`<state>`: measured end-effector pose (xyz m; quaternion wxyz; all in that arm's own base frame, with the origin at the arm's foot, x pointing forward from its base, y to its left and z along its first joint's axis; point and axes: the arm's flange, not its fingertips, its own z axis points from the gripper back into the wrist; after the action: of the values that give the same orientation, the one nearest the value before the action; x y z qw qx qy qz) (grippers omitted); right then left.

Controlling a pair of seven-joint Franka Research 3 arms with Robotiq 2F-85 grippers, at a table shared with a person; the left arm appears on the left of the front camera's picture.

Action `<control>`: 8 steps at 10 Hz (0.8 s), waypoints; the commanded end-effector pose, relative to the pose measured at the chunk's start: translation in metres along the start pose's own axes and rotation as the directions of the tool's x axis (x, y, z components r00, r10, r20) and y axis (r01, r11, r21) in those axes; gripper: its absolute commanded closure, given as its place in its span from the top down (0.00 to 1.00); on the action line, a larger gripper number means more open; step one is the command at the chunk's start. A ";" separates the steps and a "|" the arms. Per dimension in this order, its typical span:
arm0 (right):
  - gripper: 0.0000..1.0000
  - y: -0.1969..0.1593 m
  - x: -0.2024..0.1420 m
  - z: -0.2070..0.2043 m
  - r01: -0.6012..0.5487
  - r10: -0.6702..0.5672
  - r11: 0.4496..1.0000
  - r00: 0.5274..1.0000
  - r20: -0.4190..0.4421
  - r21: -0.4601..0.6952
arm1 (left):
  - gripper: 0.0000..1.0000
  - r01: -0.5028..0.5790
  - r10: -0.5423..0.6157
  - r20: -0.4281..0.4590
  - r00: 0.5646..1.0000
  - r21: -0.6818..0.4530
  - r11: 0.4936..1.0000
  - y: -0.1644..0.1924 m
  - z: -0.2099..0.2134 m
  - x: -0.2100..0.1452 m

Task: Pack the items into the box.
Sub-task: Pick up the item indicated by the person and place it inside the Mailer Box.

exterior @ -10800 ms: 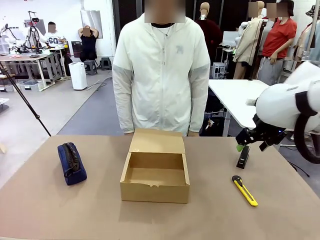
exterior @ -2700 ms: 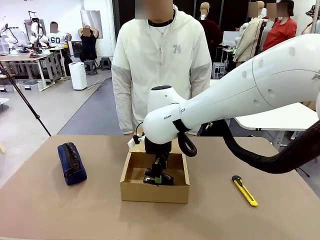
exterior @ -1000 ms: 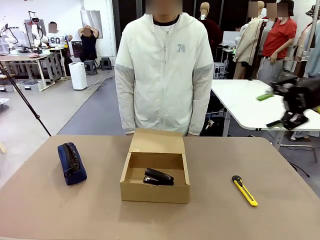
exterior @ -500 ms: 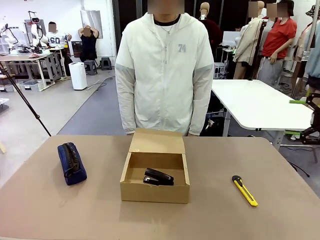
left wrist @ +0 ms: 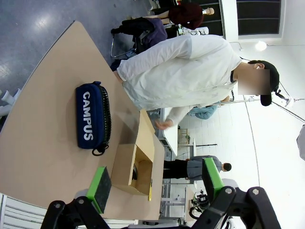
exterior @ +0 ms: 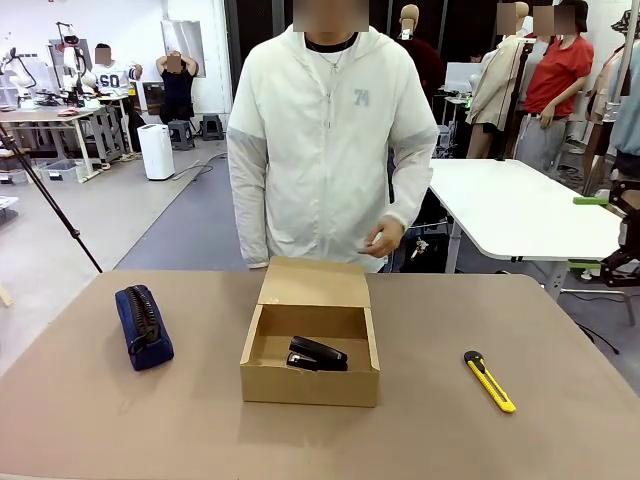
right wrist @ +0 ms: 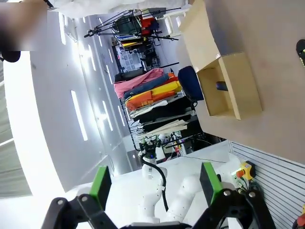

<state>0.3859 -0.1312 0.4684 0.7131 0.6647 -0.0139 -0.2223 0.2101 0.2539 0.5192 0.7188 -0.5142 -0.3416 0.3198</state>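
Note:
The brown cardboard box (exterior: 310,385) stands mid-table with its flap lid folded back toward the person. A black stapler (exterior: 318,354) lies inside it. The navy zippered pouch (exterior: 143,326) rests on the table to the left, and the yellow-and-black utility knife (exterior: 489,381) lies to the right. My right gripper (exterior: 605,232) hangs open at the far right edge, above and beyond the table. In the left wrist view my left gripper (left wrist: 155,183) is open and empty, high above the pouch (left wrist: 93,117) and box (left wrist: 125,168). The right wrist view has the open right gripper (right wrist: 155,183), with the box (right wrist: 240,90) and stapler (right wrist: 221,86) far off.
A person in a white jacket stands at the far edge behind the box, one hand (exterior: 382,240) raised at waist height. A white table (exterior: 510,205) stands beyond on the right. Bare tabletop (exterior: 200,420) surrounds the box.
My right gripper has pulled back to the right edge of the front view. The person has lifted one hand in front of the body. The stapler has moved from the table into the box; the pouch and knife have not moved.

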 end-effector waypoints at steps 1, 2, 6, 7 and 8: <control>1.00 0.002 0.002 0.005 -0.007 0.007 1.000 1.000 -0.009 -0.006 | 1.00 0.013 -0.013 0.007 1.000 -0.022 1.000 0.000 0.000 0.000; 1.00 0.002 0.002 0.005 -0.007 0.007 1.000 1.000 -0.009 -0.006 | 1.00 0.013 -0.013 0.007 1.000 -0.022 1.000 0.000 0.000 0.000; 1.00 0.002 0.002 0.005 -0.007 0.007 1.000 1.000 -0.009 -0.006 | 1.00 0.013 -0.013 0.007 1.000 -0.022 1.000 0.000 0.000 0.000; 1.00 0.002 0.002 0.005 -0.007 0.007 1.000 1.000 -0.009 -0.006 | 1.00 0.013 -0.013 0.007 1.000 -0.022 1.000 0.000 0.000 0.000; 1.00 0.002 0.002 0.005 -0.007 0.007 1.000 1.000 -0.009 -0.006 | 1.00 0.013 -0.013 0.007 1.000 -0.022 1.000 0.000 0.000 0.000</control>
<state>0.3858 -0.1330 0.4675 0.7125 0.6646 -0.0145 -0.2244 0.2101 0.2539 0.5192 0.7188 -0.5142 -0.3417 0.3197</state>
